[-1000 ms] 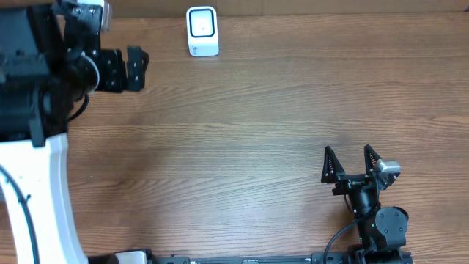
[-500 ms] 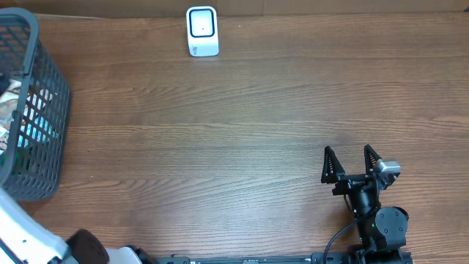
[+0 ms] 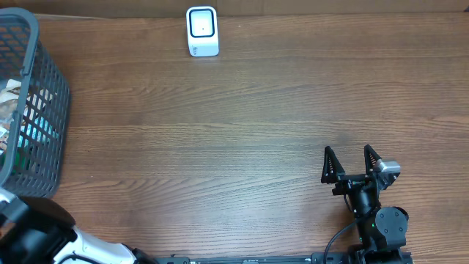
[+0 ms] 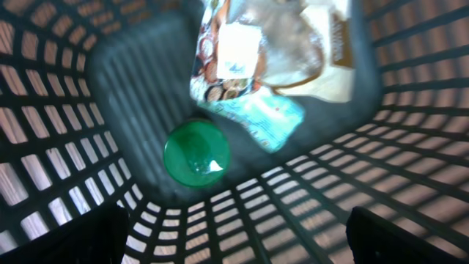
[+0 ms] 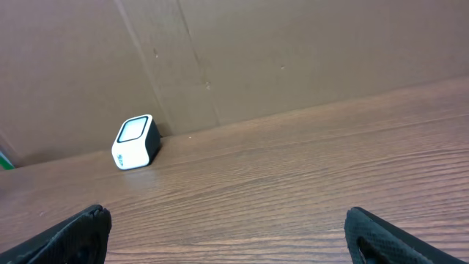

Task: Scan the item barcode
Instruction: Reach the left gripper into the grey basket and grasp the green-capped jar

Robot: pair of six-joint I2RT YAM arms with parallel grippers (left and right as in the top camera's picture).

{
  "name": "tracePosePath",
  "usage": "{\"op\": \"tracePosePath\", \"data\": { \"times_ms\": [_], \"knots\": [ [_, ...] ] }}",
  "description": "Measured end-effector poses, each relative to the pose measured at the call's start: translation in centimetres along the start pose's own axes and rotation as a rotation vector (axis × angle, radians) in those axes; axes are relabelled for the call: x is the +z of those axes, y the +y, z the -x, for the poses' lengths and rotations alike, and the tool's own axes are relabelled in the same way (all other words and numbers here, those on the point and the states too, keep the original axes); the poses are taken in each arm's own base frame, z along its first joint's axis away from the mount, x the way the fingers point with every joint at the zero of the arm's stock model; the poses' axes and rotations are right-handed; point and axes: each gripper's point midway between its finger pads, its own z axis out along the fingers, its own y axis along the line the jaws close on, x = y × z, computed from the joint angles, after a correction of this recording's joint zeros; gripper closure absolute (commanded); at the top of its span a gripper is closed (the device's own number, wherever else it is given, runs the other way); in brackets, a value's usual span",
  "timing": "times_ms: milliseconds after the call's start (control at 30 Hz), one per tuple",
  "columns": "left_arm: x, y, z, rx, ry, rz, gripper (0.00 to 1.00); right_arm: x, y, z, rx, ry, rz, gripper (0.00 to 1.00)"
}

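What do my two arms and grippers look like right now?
Right arm: black, with a black cable looping at its base. Right gripper: two black, pointed triangular fingers, a small silver block beside them. Left arm: white shell on a black joint. Left gripper: only blurred dark fingertips show.

One white scanner [image 3: 202,31] is on the one wooden table [image 3: 242,139]; there is one grey mesh basket [image 3: 44,110]; it holds one green round item [image 4: 196,153]; also at least two packets [image 4: 267,117], blurred beyond surer counting.
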Motion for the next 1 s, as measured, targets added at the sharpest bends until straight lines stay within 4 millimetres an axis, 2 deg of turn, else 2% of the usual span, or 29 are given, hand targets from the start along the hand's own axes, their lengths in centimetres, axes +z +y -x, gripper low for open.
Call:
{"op": "tracePosePath", "data": {
  "times_ms": [267, 633, 1000],
  "knots": [
    [4.6, 1.8, -1.4, 0.001, 0.132, 0.118, 0.03, 0.0, 0.0, 0.0, 0.0, 0.0, 0.0, 0.0],
    [10.7, 4.5, -4.0, 0.017, 0.204, 0.233, 0.01, 0.0, 0.0, 0.0, 0.0, 0.0, 0.0, 0.0],
    [12.2, 2.5, -2.1, 0.085, 0.123, 0.135, 0.0, 0.0, 0.0, 0.0, 0.0, 0.0, 0.0, 0.0]
  ]
}}
